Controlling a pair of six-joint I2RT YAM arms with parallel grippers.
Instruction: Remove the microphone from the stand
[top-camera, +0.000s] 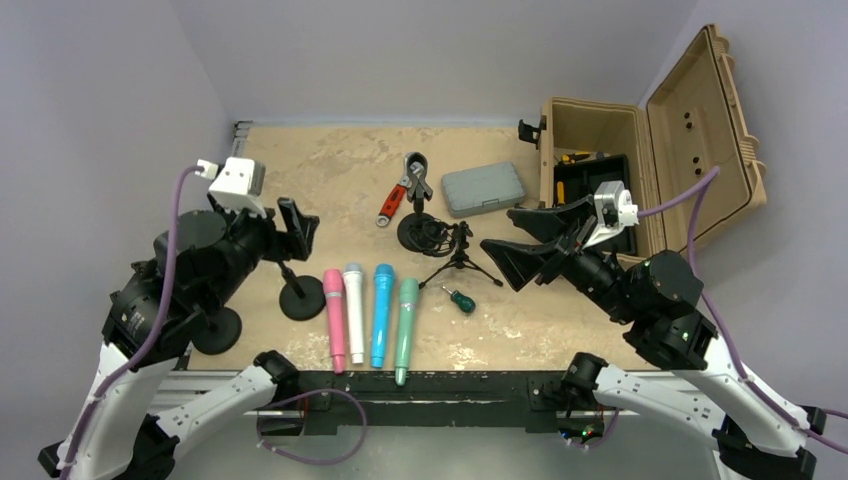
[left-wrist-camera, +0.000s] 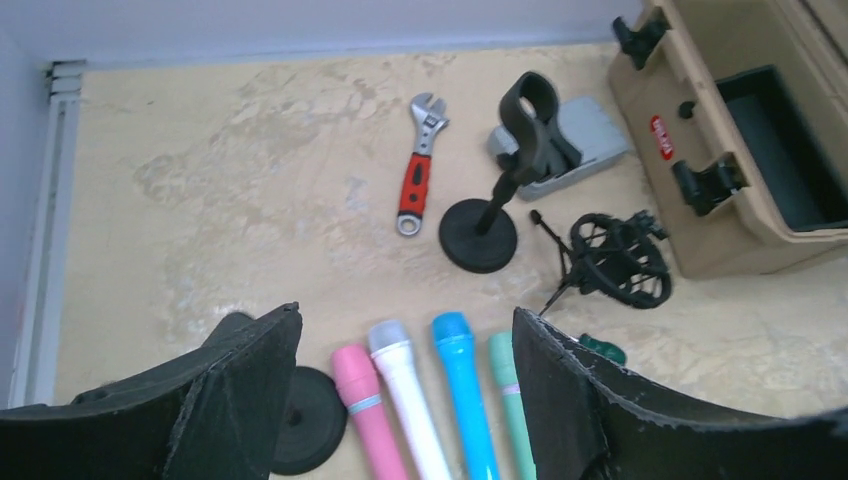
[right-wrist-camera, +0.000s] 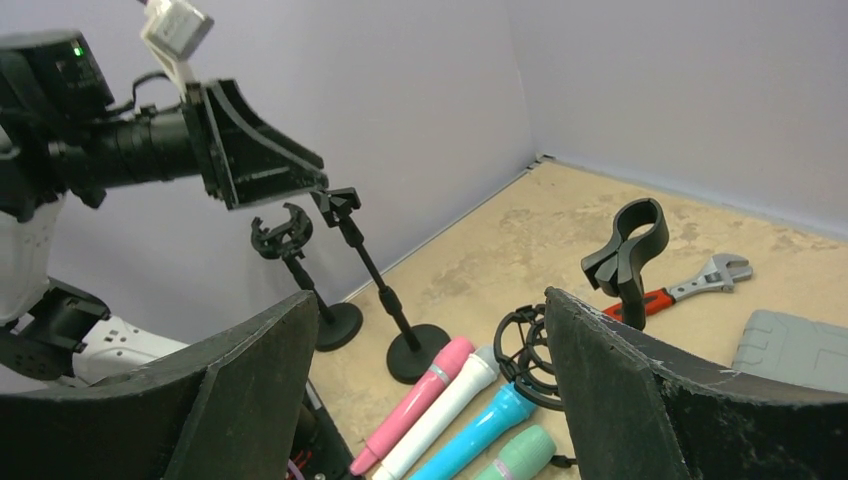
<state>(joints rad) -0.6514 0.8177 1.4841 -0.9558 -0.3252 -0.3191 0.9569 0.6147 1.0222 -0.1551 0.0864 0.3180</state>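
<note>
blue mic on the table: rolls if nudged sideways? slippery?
Probably rolls: the blue microphone is a round tube lying flat. Likely not far, since the white microphone and green microphone lie close on either side. Its smooth, stiff-looking plastic body may slip in a light grip.

Tabletop (top-camera: 320, 165): beige, mottled.
Clip stand (top-camera: 416, 228): upright, near the middle.
Wrench (top-camera: 392, 205): just left of the clip stand.
Grey case (top-camera: 484, 188): right of it, behind.
Microphones (top-camera: 381, 315): four, flat, in front of it.
Toolbox (top-camera: 590, 130): far right, lid open.
</note>
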